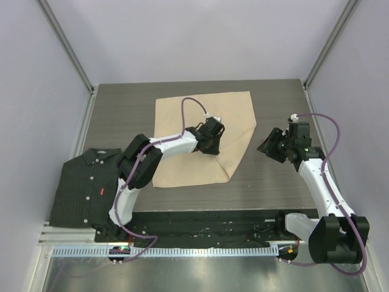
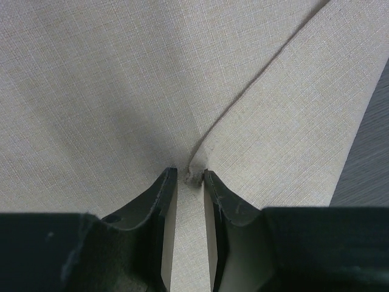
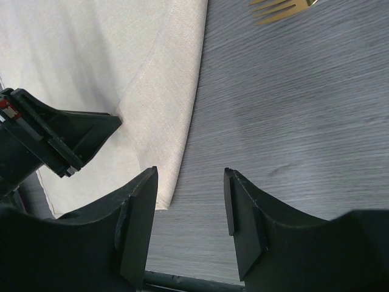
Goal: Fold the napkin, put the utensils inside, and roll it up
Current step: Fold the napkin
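The beige napkin [image 1: 179,121] lies flat in the middle of the table, its near right corner folded over toward its centre. In the left wrist view the folded flap [image 2: 285,121] ends in a frayed corner right at my fingertips. My left gripper [image 2: 190,173] is down on the cloth, jaws narrow but still apart, the corner between their tips. My right gripper [image 3: 189,173] hovers open over bare table just right of the napkin's edge [image 3: 176,121], holding nothing. Golden fork tines [image 3: 279,9], one of the utensils, show at the top of the right wrist view.
A dark button-up shirt [image 1: 85,185] lies at the near left of the table. Grey walls close in the left, right and back. The left arm's gripper body [image 3: 61,140] sits close to my right fingers.
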`<state>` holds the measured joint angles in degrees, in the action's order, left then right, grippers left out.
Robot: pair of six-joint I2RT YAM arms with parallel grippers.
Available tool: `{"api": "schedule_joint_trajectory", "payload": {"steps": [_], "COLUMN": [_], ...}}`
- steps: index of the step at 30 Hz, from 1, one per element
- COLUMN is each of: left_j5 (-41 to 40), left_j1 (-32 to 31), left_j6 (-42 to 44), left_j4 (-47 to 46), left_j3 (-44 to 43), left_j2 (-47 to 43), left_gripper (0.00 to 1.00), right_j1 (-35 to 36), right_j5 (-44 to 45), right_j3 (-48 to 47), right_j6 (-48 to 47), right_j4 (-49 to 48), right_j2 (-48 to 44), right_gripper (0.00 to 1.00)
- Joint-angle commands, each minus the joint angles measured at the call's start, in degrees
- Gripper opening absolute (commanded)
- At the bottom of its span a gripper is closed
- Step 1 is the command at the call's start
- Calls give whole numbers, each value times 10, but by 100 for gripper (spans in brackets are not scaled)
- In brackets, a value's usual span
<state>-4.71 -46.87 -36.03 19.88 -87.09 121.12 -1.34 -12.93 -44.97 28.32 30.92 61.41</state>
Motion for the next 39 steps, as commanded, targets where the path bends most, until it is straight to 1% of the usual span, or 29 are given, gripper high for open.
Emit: {"api": "schedule_joint_trajectory", "payload": {"steps": [1, 2, 4, 6, 7, 8, 10, 18, 26, 30, 31, 34, 35, 39], "left_j5": [9, 15, 22, 27, 28, 30, 27, 0, -5, -3, -2, -1, -15, -57], "left_j1": [-2, -2, -2, -2, -3, -2, -2, 16, 72, 107, 125, 159, 166, 204], "left_j6": [-10, -10, -11, -14, -15, -16, -17, 3, 46, 75, 81, 112, 136, 179], "left_j4": [-21, -26, -30, -35, -37, -38, -40, -19, 14, 38, 45, 69, 83, 104], "left_j3": [-15, -14, -14, -14, -14, -14, -15, -12, -4, -13, -18, -45, -61, -99], "left_j2": [10, 11, 13, 14, 16, 15, 11, -44, -77, -77, -74, -53, -48, -29], "left_gripper": [26, 23, 22, 15, 13, 6, 0, 0, 0, 0, 0, 0, 0, 0], "right_j1": [-2, -2, -2, -2, -2, -2, -2, -2, -2, -2, -2, -2, -2, -2], "right_j5": [-8, -7, -6, -6, -6, -6, -5, -2, -5, -5, -5, -7, -7, -5], "right_j3": [2, 2, 5, 6, 7, 8, 8, 8, 7, 4, 3, 3, 3, 4], "right_j6": [-8, -9, -9, -9, -9, -9, -10, -12, -12, -12, -12, -12, -12, -12], "right_j4": [-6, -6, -6, -6, -6, -5, -6, -2, -1, 0, 0, 1, 1, 2], "right_j2": [-6, -7, -7, -8, -8, -9, -9, -15, -15, -16, -16, -16, -15, -14], "right_gripper": [55, 56, 55, 56, 56, 56, 55, 56, 56, 56, 56, 56, 56, 56]}}
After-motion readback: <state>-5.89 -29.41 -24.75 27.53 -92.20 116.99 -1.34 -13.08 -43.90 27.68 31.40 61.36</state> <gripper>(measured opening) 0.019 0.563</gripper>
